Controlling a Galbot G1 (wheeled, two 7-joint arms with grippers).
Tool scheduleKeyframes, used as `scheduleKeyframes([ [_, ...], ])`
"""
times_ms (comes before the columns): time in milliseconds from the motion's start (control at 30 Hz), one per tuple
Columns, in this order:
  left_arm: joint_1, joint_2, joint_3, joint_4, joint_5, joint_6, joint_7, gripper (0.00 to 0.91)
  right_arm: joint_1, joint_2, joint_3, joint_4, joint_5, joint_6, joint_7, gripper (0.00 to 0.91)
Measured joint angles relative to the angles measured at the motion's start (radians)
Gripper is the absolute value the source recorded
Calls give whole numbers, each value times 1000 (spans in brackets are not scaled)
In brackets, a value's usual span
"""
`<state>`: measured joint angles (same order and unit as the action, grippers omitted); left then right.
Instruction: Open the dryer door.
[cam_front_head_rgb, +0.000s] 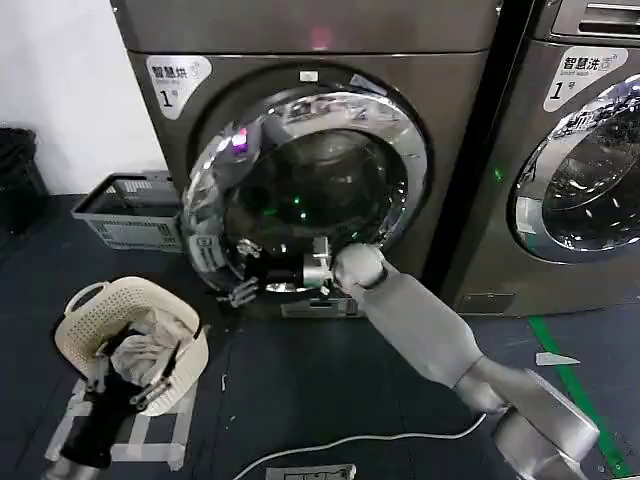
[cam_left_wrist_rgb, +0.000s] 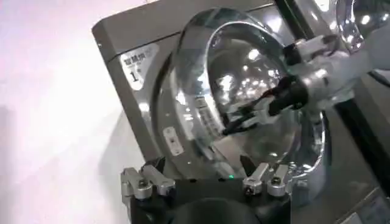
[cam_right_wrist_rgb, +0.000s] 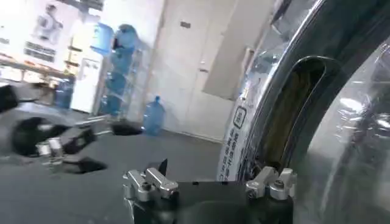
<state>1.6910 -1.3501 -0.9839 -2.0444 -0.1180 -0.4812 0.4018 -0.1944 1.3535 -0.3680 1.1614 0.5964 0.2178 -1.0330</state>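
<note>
The dryer door (cam_front_head_rgb: 300, 190) was a large round porthole with a wide, shiny chrome rim and dark tinted glass at its centre. It sat on the front of a grey machine (cam_front_head_rgb: 300, 40) and stood partly swung out from it, a gap showing on its left side in the head view; white labels marked its lower left rim.

The right end effector (cam_front_head_rgb: 262, 280) reached in against the door's lower rim, its fingers spread wide apart near the chrome edge. From the right wrist, the rim (cam_right_wrist_rgb: 268, 109) ran close beside that end effector's fingers (cam_right_wrist_rgb: 271, 182); whether they touched it was hard to make out. The left end effector (cam_left_wrist_rgb: 207, 182) hung by the laundry basket with its fingers wide apart, holding nothing.

A neighbouring machine (cam_front_head_rgb: 580, 150) was cut off at the right edge. On the dark floor (cam_front_head_rgb: 330, 390) to the left sat a cream laundry basket (cam_front_head_rgb: 130, 340) with clothes and, farther back, a grey crate (cam_front_head_rgb: 130, 210).
</note>
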Motion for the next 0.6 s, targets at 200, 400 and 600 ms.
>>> scheduleKeyframes([
  [200, -30, 42, -25, 30, -60, 29, -1, 907, -2, -41, 5, 32, 44, 8, -108, 907],
  [400, -75, 92, -23, 53, -120, 64, -11, 907, -18, -102, 3, 79, 90, -2, -192, 907],
  [600, -121, 156, 0, 95, -133, 78, -15, 907, -42, -182, 7, 146, 90, -12, -280, 907],
])
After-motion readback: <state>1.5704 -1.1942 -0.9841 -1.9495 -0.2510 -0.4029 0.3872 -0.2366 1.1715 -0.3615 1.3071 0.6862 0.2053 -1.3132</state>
